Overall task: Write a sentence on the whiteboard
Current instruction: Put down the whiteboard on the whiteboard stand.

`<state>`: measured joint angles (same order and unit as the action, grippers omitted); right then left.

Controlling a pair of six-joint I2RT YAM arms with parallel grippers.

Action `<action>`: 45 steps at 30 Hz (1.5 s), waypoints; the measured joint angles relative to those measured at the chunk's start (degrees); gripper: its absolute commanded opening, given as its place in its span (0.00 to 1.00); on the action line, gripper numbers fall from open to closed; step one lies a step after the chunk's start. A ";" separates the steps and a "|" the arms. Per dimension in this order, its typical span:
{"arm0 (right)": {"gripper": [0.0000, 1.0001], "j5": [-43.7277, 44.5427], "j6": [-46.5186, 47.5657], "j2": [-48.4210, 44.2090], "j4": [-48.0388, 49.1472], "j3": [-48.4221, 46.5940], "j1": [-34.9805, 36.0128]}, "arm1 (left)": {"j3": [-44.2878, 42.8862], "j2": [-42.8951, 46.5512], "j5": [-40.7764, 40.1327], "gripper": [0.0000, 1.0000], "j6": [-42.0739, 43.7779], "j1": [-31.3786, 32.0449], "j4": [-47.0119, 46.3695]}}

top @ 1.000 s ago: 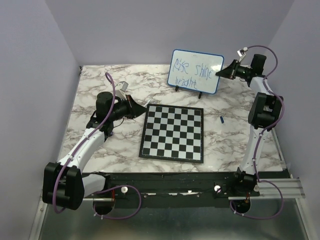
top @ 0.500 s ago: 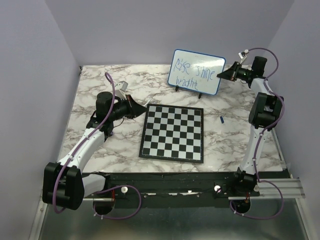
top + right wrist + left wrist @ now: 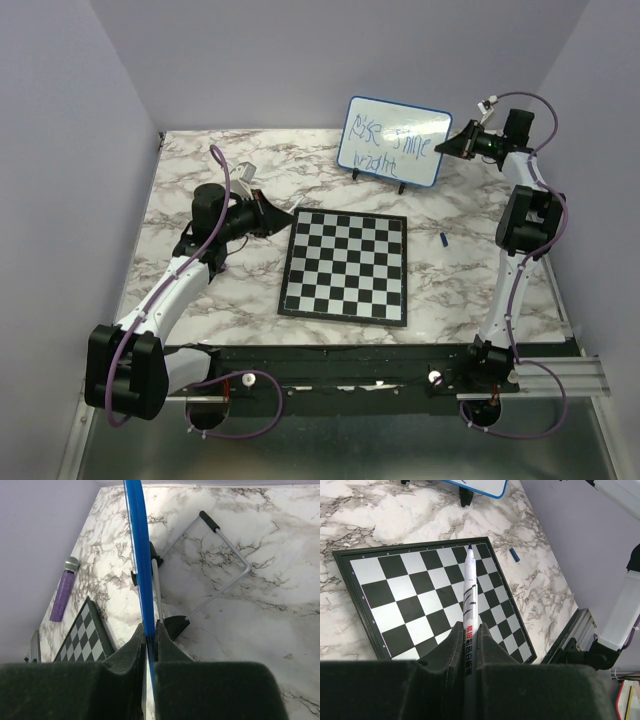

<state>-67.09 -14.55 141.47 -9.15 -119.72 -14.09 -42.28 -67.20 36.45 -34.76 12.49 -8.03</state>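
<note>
The whiteboard [image 3: 393, 141], white with a thin blue rim, stands tilted at the back of the table on small black feet. The sentence [image 3: 388, 145] is written on it in thin blue marker in two lines. My right gripper [image 3: 440, 148] is shut on the board's right edge. In the right wrist view the blue rim [image 3: 137, 540] runs edge-on out of the shut right gripper [image 3: 148, 626]. My left gripper [image 3: 285, 212] hangs at the chessboard's left corner, shut on a white marker [image 3: 469, 590]. The marker's blue tip points over the squares from the left gripper [image 3: 469, 627].
A black-and-white chessboard [image 3: 345, 265] lies mid-table in front of the whiteboard. A small blue marker cap [image 3: 443, 238] lies to its right. The whiteboard's wire stand [image 3: 220, 570] rests on the marble behind it. A purple cylinder [image 3: 63, 590] lies near the wall.
The right gripper has shifted the whiteboard slightly toward the back right. The left arm and marker have not moved.
</note>
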 measured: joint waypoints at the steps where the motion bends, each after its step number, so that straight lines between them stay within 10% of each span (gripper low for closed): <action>1: 0.11 0.17 0.04 0.00 -0.22 0.00 0.00 | 0.00 0.00 0.00 0.00 -0.02 0.00 0.00; 21: 0.23 6.38 2.25 0.00 -4.74 -0.02 -0.15 | 0.00 0.00 0.00 0.00 0.00 0.00 0.02; 39: 0.79 9.49 5.70 -0.35 -6.62 0.63 -0.37 | 0.00 0.00 0.00 0.00 0.02 0.00 0.04; 45: 0.84 11.63 8.55 -3.78 -7.74 4.44 -0.50 | -0.04 0.02 0.02 0.00 0.04 0.00 0.09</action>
<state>-55.46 -6.00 137.69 -16.88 -115.28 -14.59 -42.33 -67.18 36.47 -34.72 12.49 -7.94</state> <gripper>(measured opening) 0.831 0.152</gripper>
